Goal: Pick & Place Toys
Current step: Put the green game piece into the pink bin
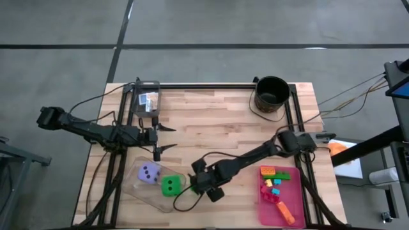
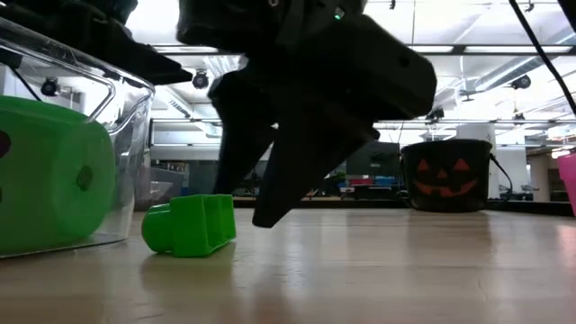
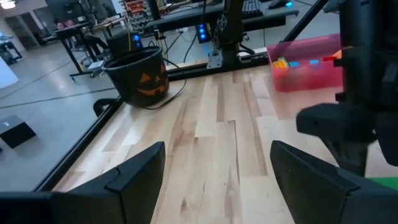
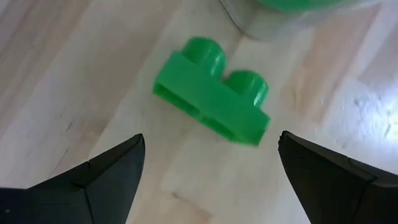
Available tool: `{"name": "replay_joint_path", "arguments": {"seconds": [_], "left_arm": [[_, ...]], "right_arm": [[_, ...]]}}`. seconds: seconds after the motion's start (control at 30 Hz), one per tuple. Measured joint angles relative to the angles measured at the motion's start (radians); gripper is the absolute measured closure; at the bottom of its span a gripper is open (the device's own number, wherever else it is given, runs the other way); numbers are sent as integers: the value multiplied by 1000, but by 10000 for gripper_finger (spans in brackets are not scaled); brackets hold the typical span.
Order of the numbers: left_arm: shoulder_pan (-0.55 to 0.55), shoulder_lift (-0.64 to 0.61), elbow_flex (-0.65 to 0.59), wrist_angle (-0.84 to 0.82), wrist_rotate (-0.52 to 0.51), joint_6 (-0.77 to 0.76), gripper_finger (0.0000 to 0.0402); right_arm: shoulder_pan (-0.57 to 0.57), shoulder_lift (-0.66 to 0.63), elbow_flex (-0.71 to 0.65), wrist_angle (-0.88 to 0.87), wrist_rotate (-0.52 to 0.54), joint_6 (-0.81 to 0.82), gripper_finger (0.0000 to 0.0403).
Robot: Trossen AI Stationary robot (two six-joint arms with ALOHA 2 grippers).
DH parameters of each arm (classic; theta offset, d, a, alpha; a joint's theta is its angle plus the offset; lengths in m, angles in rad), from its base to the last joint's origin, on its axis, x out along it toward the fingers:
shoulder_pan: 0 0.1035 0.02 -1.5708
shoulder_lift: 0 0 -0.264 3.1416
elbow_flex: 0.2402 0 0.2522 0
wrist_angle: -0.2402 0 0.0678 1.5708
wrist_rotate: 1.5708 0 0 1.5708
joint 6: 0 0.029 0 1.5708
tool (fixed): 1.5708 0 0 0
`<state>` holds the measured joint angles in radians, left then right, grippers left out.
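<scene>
A small green two-stud brick [image 4: 212, 99] lies on its side on the desk [image 1: 217, 121], near the front edge a little left of centre, just beside the clear plastic container [image 1: 153, 185] and apart from any finger. The right claw [image 4: 211, 171] hangs directly over it, released, its two dark fingers spread wide to either side of the brick without touching it. In the low view the same brick [image 2: 191, 224] sits on the wood with the right arm's dark bulk just above and behind it.

Inside the clear container, to the brick's left, rest a green die [image 1: 170, 185] and a purple die [image 1: 149, 172] side by side. Well to the right, the pink tray [image 1: 295, 191] at the front right of the desk carries a heap of little bricks [image 1: 275, 182] in green, red, orange, yellow and teal.

The left claw [image 1: 167, 138] is at the left-centre of the desk, clear of the surface, released as well, its fingers standing apart with nothing between them. Just beyond it, at the far left edge, stands a second clear box [image 1: 147, 99] with small packs inside. The black bucket [image 1: 271, 94] with a pumpkin face stands at the far right corner.
</scene>
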<state>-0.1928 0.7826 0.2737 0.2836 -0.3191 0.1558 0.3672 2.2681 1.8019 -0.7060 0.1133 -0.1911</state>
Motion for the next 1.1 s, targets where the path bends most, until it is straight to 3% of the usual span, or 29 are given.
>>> {"name": "replay_joint_path", "arguments": {"seconds": [0.53, 1.1], "left_arm": [[4, 0, 0, -4, -2, 3, 110], [6, 0, 0, -5, -2, 3, 110]], "right_arm": [[-10, 51, 33, 32, -7, -201, 39], [-25, 56, 33, 104, -54, -285, 39]]}}
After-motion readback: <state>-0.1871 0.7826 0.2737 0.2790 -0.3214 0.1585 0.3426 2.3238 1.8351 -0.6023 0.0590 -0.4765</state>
